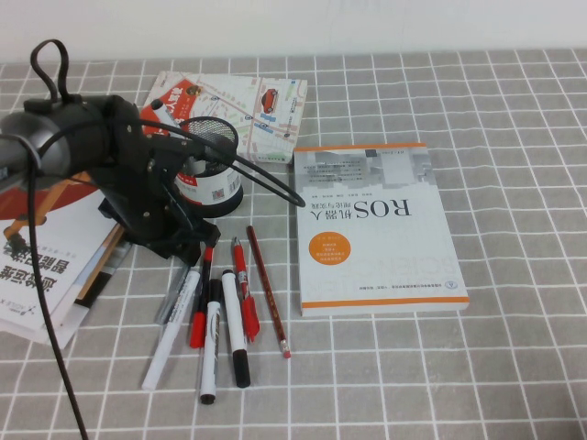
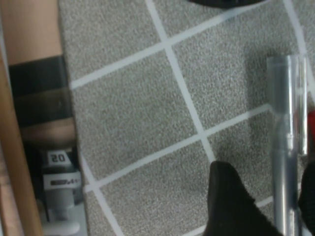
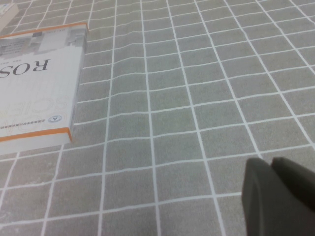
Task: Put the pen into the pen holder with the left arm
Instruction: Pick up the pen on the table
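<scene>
The grey-silver pen (image 1: 172, 295) lies on the checked tablecloth (image 1: 514, 367) at the left edge of a cluster of markers and red pens, so it has not yet gone into the black mesh pen holder (image 1: 209, 165), which stands upright just behind, beside a map leaflet (image 1: 240, 112). The left gripper (image 1: 183, 249) is low over the pen's upper end, and the task looks to be at the grasping step; lifting, carrying and dropping the pen in the cup are all left to do.

The high view hides the fingertips behind the arm's body. The left wrist view fills that in: the pen (image 2: 284, 142) runs between two dark fingers (image 2: 231, 201), which sit apart on either side of it, not yet clamped as far as one can judge.

The right gripper (image 3: 275, 196) shows only in its own wrist view, over bare cloth near the ROS book (image 3: 34, 93), its fingers pressed together.
</scene>
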Robot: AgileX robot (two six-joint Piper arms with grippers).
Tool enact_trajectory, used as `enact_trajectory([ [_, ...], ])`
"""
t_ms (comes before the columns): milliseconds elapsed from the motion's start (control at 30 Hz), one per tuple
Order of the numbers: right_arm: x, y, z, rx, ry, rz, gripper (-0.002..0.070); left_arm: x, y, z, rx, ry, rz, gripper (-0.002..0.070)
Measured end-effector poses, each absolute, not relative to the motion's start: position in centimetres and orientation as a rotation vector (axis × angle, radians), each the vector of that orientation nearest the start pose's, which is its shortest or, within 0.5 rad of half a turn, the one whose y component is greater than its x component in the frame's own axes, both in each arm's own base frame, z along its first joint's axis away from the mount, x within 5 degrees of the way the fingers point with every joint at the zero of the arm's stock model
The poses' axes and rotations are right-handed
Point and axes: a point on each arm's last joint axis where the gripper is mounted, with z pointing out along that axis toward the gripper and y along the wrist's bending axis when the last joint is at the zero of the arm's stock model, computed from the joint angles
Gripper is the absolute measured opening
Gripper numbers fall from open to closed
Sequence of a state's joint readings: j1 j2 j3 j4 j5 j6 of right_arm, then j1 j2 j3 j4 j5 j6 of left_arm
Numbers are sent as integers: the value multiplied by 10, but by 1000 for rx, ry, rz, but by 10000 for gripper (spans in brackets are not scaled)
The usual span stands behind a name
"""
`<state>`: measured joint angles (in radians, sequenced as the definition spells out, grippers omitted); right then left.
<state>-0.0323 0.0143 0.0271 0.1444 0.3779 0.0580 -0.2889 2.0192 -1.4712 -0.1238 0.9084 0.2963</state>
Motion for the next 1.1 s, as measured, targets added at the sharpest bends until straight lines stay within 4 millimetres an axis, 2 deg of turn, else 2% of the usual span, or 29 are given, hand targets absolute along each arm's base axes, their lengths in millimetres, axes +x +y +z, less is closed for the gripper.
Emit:
enact_trajectory([
  [900, 54, 3, 170, 177, 1894, 159, -15, 389, -124, 175, 776, 2901, -142, 218],
  [967, 54, 3, 170, 177, 1894, 159, -15, 389, -124, 175, 781, 2899, -140, 178],
  [1067, 54, 3, 170, 177, 1894, 159, -15, 389, -123, 174, 799, 2895, -118, 68],
  [1100, 54, 3, 170, 177, 1894, 159, -15, 389, -123, 174, 799, 2895, -118, 52],
])
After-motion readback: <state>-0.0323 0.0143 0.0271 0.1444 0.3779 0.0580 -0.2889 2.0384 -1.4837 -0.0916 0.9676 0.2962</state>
